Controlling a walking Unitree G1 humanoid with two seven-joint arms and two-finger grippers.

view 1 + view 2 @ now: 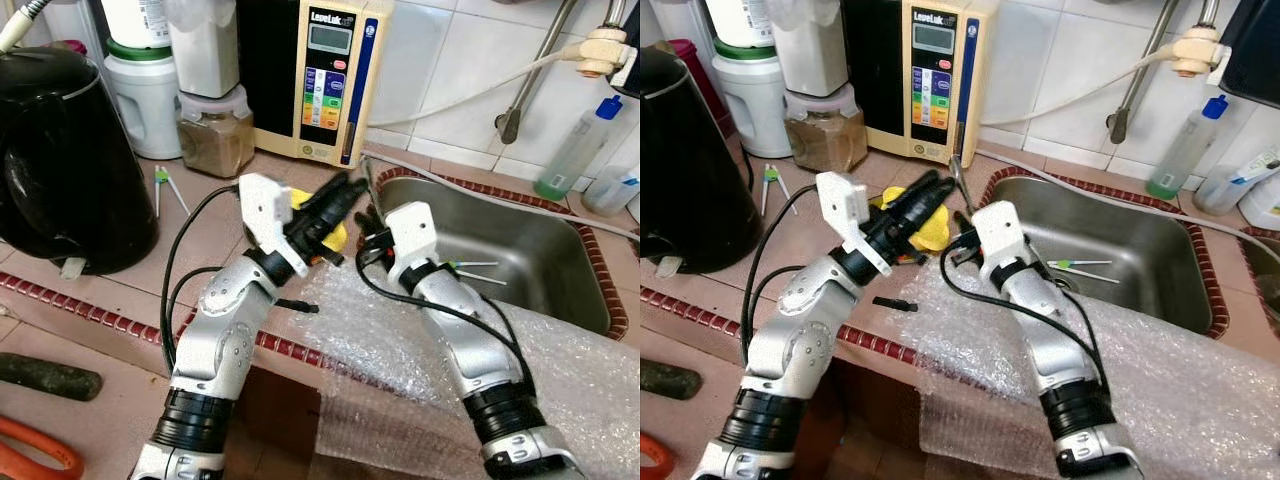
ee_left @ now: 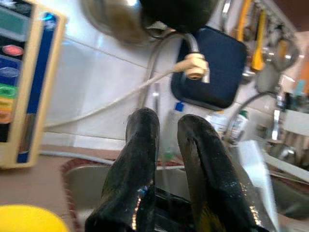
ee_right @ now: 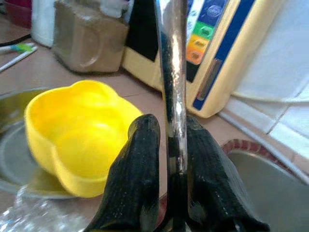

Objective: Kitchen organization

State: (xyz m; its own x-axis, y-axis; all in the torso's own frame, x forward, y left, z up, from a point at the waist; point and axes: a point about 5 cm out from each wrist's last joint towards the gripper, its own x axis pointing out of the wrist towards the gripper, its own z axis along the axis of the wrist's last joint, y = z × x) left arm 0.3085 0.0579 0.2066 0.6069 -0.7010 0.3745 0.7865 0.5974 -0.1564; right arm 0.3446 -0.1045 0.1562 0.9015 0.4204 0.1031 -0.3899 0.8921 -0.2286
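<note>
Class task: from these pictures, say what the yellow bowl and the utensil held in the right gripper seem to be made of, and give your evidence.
Yellow bowl: probably plastic, with a smooth, evenly coloured, softly glossy surface. Utensil in the right gripper: likely polished steel, given its mirror-like reflections.

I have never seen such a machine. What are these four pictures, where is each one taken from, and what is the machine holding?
This is a humanoid robot with two silver arms, each ending in two black fingers. The two wide pictures come from the cameras in its head, looking down at a kitchen counter. The two close pictures come from cameras on its wrists, looking along the fingers.

The right gripper is shut on a shiny metal utensil; what kind is unclear. The left gripper is beside it, fingers slightly apart, holding nothing.

On the counter are a yellow bowl, a steel sink, a black kettle, a jar of brown powder, a water machine with coloured buttons and bubble wrap.
</note>
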